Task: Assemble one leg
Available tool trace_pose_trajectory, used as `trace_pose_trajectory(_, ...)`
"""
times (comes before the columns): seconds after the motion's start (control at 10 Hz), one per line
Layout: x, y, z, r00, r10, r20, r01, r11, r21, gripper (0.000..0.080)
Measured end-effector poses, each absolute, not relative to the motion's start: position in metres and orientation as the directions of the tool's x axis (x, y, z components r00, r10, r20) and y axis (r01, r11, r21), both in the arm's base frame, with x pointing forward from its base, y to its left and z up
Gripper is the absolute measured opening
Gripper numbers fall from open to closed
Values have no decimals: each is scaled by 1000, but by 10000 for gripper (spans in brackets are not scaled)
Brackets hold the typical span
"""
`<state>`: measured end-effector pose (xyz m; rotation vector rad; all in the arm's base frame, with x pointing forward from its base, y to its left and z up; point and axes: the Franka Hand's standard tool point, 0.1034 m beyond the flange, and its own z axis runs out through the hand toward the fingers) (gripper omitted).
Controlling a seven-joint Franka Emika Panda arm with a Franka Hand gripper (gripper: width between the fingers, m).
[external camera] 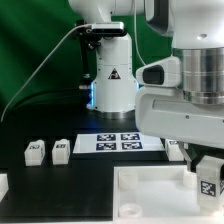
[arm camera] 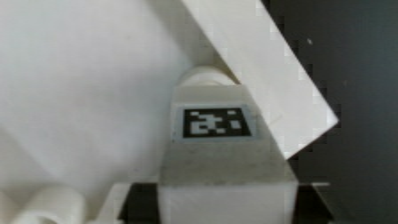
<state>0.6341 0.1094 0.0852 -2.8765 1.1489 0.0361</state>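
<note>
Claw state: the gripper is at the lower right of the exterior frame. I read it as closed on the leg, with a dark finger on either side of the block.
Leg position: tag toward the camera, at the right end of the white tray-like piece — I cannot tell whether they touch.
Wrist check: the leg is centred and its tag is legible, with a slanting white edge close beside it.
Spare legs: two side by side, mid left.
Marker board: centre — behind the tray-like piece.

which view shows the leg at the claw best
The wrist view: the leg fills the middle of the picture, its tag large and face-on. The exterior view shows the same leg only small, near the exterior view's right edge.
</note>
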Motion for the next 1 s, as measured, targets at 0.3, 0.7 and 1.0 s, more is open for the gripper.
trace_pose_trajectory(0.3, 631, 108, 85, 340, -940, -28, -940, -340, -10, 291)
trace_pose_trajectory(0.7, 628, 108, 85, 286, -958, -14, -958, -285, -32, 292)
trace_pose_trajectory(1.0, 629, 117, 89, 710, -704, 35, -703, -710, -31, 610)
